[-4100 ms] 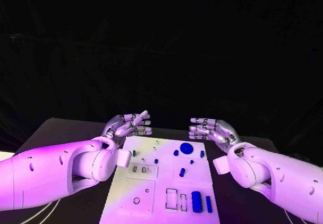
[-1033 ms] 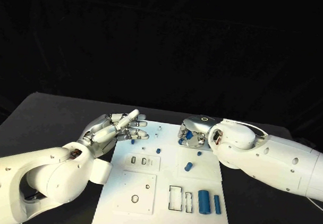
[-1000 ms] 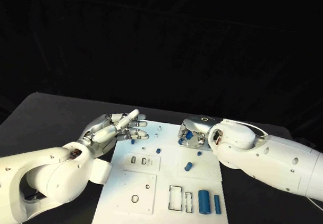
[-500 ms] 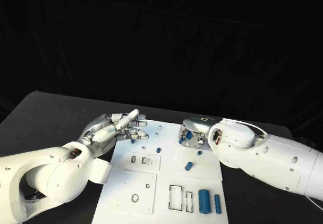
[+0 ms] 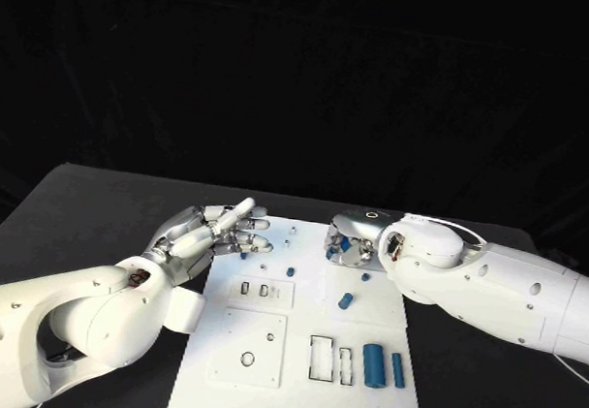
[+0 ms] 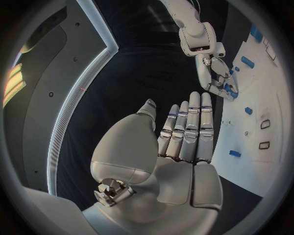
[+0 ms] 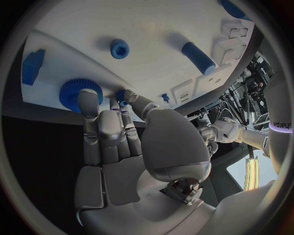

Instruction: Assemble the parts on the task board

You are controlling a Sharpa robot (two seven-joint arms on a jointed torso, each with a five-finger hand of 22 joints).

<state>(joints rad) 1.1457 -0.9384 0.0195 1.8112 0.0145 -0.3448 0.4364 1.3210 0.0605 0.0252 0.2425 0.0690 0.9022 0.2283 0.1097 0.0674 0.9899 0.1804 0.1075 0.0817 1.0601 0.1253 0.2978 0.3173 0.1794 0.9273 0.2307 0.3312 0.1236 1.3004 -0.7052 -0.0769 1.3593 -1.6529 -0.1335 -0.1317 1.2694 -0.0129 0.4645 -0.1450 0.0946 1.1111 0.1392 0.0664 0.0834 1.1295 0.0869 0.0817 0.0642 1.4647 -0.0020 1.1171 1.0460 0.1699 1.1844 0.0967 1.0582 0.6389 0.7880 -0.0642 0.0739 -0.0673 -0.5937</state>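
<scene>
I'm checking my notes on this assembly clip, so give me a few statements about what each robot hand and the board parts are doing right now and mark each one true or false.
1. The right robot hand is at the far end of the task board. True.
2. The left robot hand grips a blue part. False: its fingers are stretched out and hold nothing.
3. A blue gear lies by the right robot hand's fingertips. True.
4. The two blue cylinders stand upright in the middle of the board. False: they lie flat, side by side, near its near right corner.
5. The task board lies on a black table. True.
</scene>
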